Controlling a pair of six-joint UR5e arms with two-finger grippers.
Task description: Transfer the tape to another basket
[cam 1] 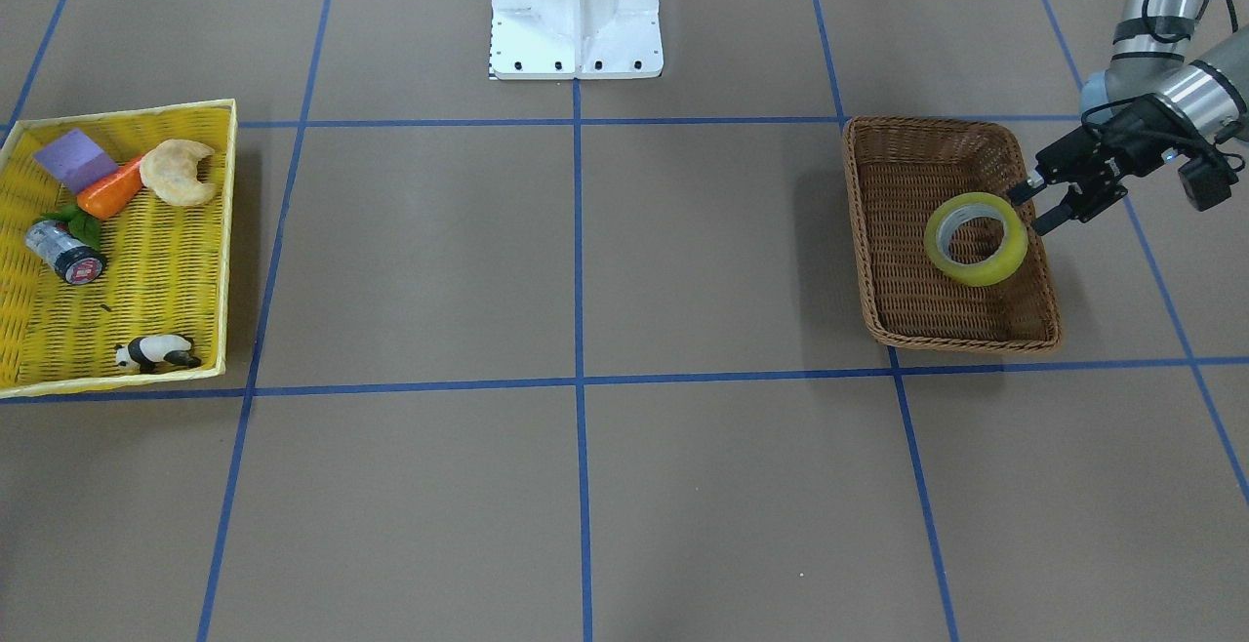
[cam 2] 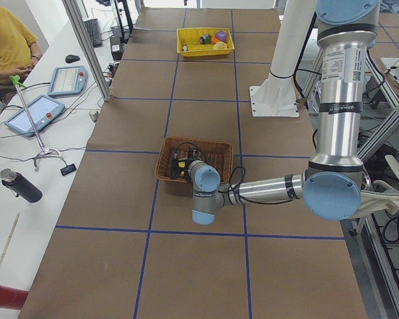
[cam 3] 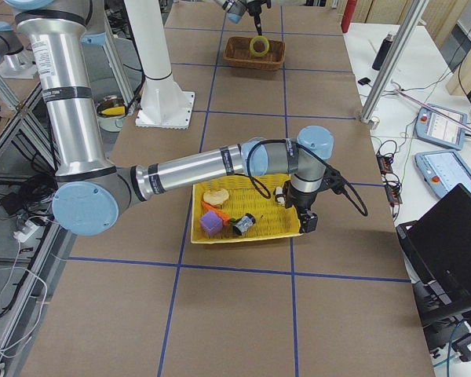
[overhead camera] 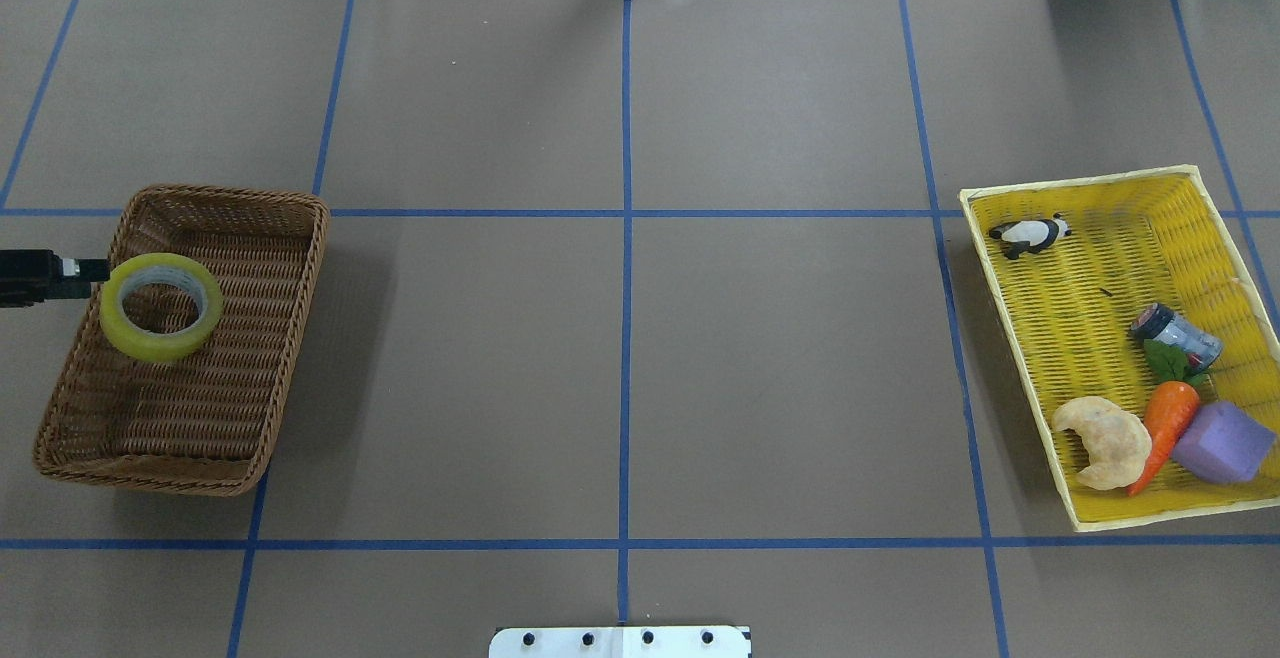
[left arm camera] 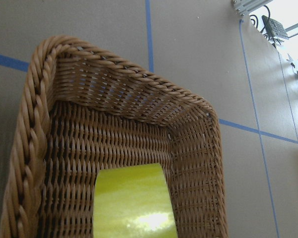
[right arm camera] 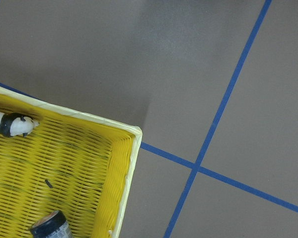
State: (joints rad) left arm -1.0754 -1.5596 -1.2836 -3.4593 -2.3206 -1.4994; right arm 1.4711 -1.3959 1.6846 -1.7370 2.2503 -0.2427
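Note:
The yellow-green tape (cam 1: pixel 976 239) sits tilted in the brown wicker basket (cam 1: pixel 951 335), near the basket's side closest to my left arm. My left gripper (cam 1: pixel 1034 211) is open beside the roll. In the overhead view the tape (overhead camera: pixel 160 306) sits in the basket (overhead camera: pixel 230 200) with the left gripper (overhead camera: pixel 95 268) at its edge. The left wrist view shows the tape's band (left arm camera: pixel 134 203) above the basket's floor (left arm camera: pixel 129 94). My right gripper (cam 3: pixel 308 224) shows only in the exterior right view, at the yellow tray's rim; I cannot tell if it is open.
The yellow woven tray (overhead camera: pixel 1080 298) at the other end of the table holds a small dark cylinder (overhead camera: pixel 1175 333), a toy panda (overhead camera: pixel 1030 234), a carrot (overhead camera: pixel 1160 428), a croissant (overhead camera: pixel 1105 441) and a purple block (overhead camera: pixel 1222 441). The robot's white base (cam 1: pixel 576 18) stands between the two ends of the table.

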